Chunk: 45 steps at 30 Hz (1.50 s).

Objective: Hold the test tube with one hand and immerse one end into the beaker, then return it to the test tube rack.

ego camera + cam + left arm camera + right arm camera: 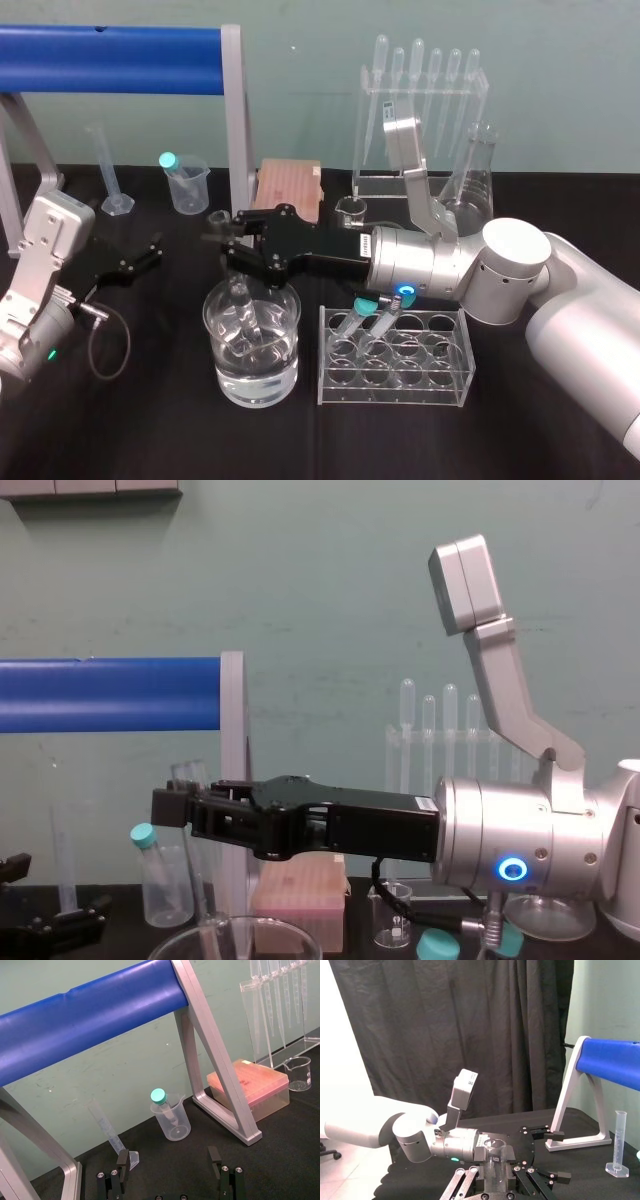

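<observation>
The test tube (244,312), clear and uncapped, leans with its lower end inside the wide glass beaker (212,318), which holds clear liquid. My right gripper (228,246) reaches in from the right and is shut on the tube's upper part, just above the beaker rim. The chest view shows the same grip, with the right gripper (172,808) on the tube (205,900) above the beaker's rim (285,932). The clear test tube rack (396,392) stands right of the beaker with two teal-capped tubes leaning in it. At the table's left my left gripper (140,258) rests open and holds nothing.
Behind stand a blue bar on a grey frame (236,110), a graduated cylinder (112,175), a plastic beaker with a teal-capped tube (186,182), a pink tip box (290,185), a small glass beaker (351,210), a pipette stand (420,110) and a conical flask (472,185).
</observation>
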Each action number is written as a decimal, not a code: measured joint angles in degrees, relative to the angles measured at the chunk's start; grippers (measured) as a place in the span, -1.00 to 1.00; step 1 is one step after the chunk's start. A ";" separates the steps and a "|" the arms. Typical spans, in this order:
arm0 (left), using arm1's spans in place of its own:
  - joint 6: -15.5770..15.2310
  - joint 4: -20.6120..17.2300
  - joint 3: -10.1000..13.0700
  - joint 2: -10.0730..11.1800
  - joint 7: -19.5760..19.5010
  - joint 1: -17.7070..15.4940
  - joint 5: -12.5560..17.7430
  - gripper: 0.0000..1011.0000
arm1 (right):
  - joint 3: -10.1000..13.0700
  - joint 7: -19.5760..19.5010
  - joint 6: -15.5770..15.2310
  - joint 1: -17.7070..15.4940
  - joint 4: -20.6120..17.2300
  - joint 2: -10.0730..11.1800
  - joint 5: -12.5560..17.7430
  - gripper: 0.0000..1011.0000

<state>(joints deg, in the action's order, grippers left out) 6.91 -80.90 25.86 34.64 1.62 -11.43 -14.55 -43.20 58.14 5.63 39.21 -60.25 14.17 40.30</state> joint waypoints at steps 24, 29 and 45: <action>0.00 0.00 0.00 0.00 0.00 0.00 0.00 0.98 | 0.00 0.00 0.00 0.00 0.00 0.00 0.00 -0.55; 0.00 0.00 0.00 0.00 0.00 0.00 0.00 0.98 | 0.00 0.00 0.00 0.00 0.00 0.00 0.00 -0.55; 0.00 0.00 0.00 0.00 0.00 0.00 0.00 0.98 | 0.00 0.00 0.00 0.00 0.00 0.00 0.00 -0.55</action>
<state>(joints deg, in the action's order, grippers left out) 6.91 -80.90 25.86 34.64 1.62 -11.43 -14.55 -43.20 58.13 5.63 39.21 -60.25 14.17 40.30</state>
